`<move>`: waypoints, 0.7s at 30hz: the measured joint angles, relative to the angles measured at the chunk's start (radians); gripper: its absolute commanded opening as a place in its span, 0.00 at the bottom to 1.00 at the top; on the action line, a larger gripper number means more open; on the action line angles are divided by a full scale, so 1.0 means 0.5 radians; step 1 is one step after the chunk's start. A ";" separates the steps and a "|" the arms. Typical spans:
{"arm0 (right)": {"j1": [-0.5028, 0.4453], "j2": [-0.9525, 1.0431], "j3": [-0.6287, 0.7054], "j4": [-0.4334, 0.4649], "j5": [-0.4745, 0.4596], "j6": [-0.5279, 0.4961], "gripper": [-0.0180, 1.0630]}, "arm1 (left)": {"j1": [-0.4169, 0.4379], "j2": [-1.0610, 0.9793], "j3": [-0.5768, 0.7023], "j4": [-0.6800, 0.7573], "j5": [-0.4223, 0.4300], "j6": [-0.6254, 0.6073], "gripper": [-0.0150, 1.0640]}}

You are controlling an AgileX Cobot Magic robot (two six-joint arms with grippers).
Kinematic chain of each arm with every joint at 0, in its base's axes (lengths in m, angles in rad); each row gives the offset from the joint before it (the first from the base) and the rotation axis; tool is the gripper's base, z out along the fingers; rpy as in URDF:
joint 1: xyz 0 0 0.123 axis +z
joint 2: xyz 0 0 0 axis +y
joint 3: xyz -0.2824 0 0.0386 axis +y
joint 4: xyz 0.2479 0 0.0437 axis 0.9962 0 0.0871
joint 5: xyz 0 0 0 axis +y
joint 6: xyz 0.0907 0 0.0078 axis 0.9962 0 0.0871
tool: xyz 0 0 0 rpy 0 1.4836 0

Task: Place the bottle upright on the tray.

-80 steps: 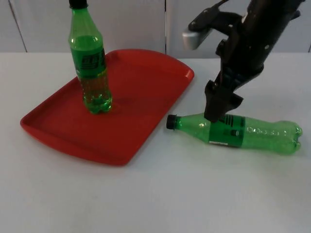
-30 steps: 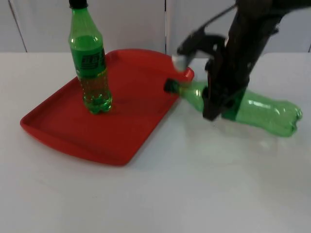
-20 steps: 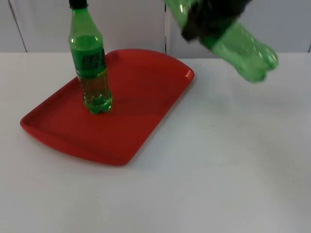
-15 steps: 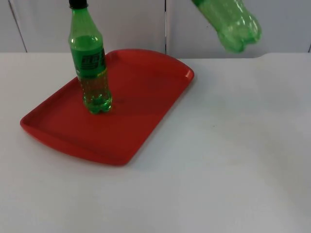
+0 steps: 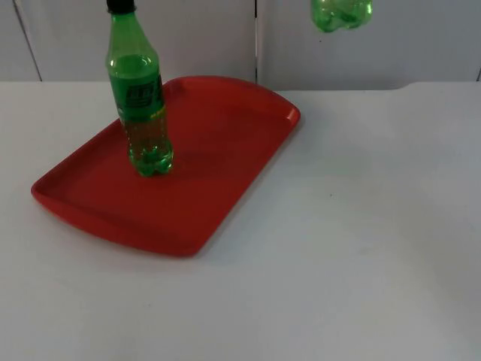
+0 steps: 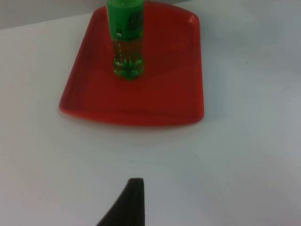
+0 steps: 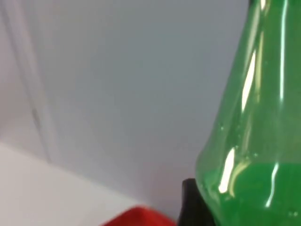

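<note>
Fingers of the right gripper (image 7: pixel 197 207) press against a green bottle (image 5: pixel 340 13) held high above the tabletop (image 5: pixel 338 226), its upper part cut off. Left gripper (image 6: pixel 129 202) waits, open. Another bottle (image 5: pixel 140 98) stands upright on the red tray (image 5: pixel 218 135) before the grey wall (image 5: pixel 188 37).

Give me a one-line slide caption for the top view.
One green bottle stands upright on the red tray while a second bottle hangs high above the white table.

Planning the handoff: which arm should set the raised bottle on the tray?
Right. Its tool holds the raised bottle above the table, beyond the tray. The left tool waits well up, off the tray.
</note>
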 measured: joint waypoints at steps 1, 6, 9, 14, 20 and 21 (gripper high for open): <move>0.000 0.000 0.000 0.004 -0.051 0.018 0.02 | 0.000 0.000 0.000 0.000 0.000 0.000 0.99; 0.000 0.000 0.000 0.004 -0.125 0.029 0.02 | 0.000 0.000 0.000 0.000 0.000 0.000 0.99; 0.000 0.000 0.005 -0.003 -0.140 0.064 0.02 | 0.000 0.000 0.000 0.000 0.000 0.000 0.99; 0.000 0.000 0.005 -0.087 -0.221 0.133 0.02 | 0.000 0.000 0.000 0.000 0.000 0.000 0.99; 0.000 0.010 0.005 -0.100 -0.228 0.356 0.02 | 0.000 0.000 0.000 0.000 0.000 0.000 0.99; 0.000 0.010 0.005 -0.100 -0.228 0.356 0.02 | 0.000 0.000 0.000 0.000 0.000 0.000 0.99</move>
